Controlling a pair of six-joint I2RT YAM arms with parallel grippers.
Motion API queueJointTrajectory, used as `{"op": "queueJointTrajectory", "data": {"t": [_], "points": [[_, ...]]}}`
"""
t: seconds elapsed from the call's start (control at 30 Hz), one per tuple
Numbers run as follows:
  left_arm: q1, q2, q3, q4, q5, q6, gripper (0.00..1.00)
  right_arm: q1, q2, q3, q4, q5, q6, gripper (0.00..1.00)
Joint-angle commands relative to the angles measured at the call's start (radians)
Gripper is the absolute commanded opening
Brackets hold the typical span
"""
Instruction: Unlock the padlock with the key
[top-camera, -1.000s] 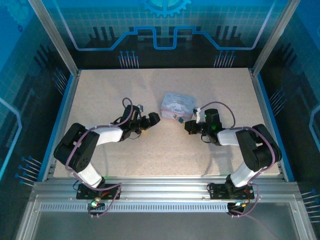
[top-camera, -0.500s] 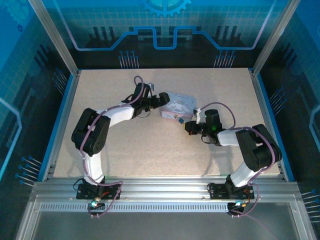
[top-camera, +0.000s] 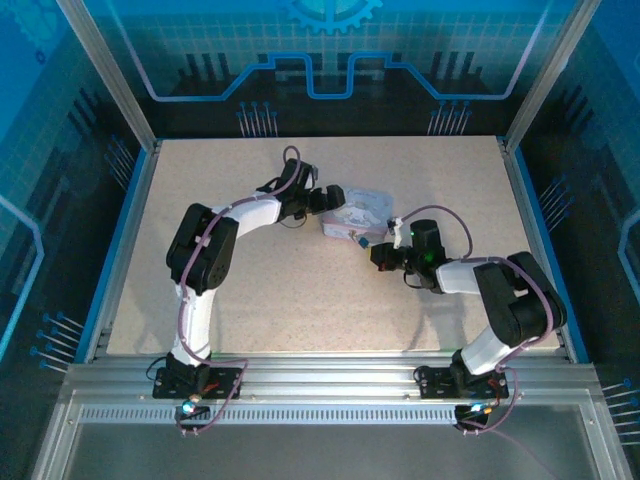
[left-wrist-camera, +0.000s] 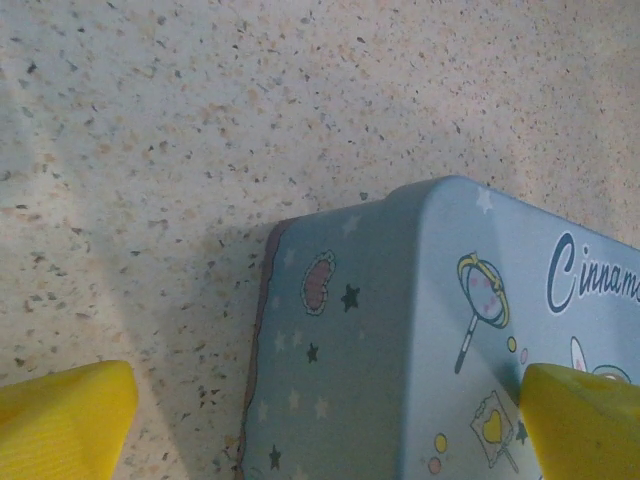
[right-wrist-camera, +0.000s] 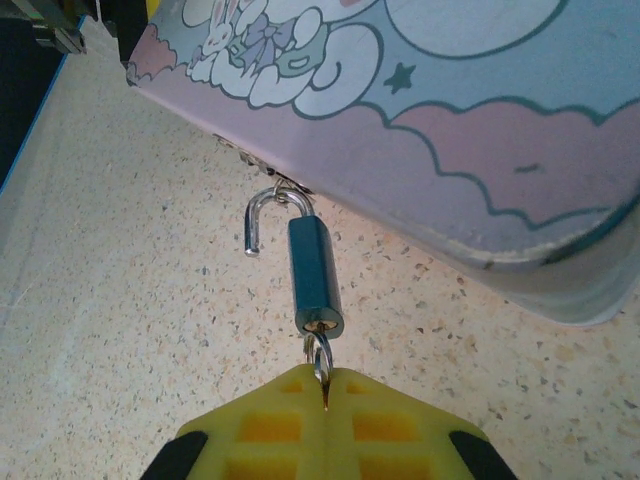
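Right hand (right-wrist-camera: 326, 392): fingers clenched together on the key (right-wrist-camera: 320, 362). The key's tip sits in the bottom of the padlock (right-wrist-camera: 315, 275), just ahead of the fingertips. The padlock hangs against the front edge of the box (right-wrist-camera: 480, 130), which lies ahead of this hand. The shackle (right-wrist-camera: 262, 215) is sprung, with its free end out of the body and its bend hooked through the box's latch.

Left hand (left-wrist-camera: 320, 420): released, fingers (left-wrist-camera: 65, 415) wide apart. One is over the tabletop (left-wrist-camera: 150, 150) and the other over the box lid, with the box corner between them.
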Motion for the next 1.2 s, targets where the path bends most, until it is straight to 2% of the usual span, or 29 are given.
{"op": "queueJointTrajectory", "data": {"t": [0.0,0.23,0.53,0.83,0.97,1.17], "points": [[0.021,0.010,-0.030,-0.090,-0.015,0.048,0.99,-0.010,-0.041,-0.022,-0.066,0.009,0.010,0.00],[0.044,-0.060,-0.193,-0.044,-0.020,0.050,0.99,-0.013,-0.061,-0.045,-0.078,0.013,0.034,0.00],[0.048,-0.181,-0.428,0.059,-0.020,0.008,0.99,-0.018,0.027,-0.059,-0.024,-0.060,0.127,0.00],[0.048,-0.253,-0.528,0.107,-0.025,-0.023,0.99,-0.022,0.081,-0.068,-0.003,-0.092,0.184,0.00],[0.048,-0.260,-0.531,0.113,-0.019,-0.028,0.99,-0.033,0.078,-0.072,-0.002,-0.100,0.178,0.08],[0.047,-0.288,-0.544,0.122,-0.015,-0.035,0.99,-0.070,0.008,-0.073,-0.111,-0.108,0.075,0.30]]}}
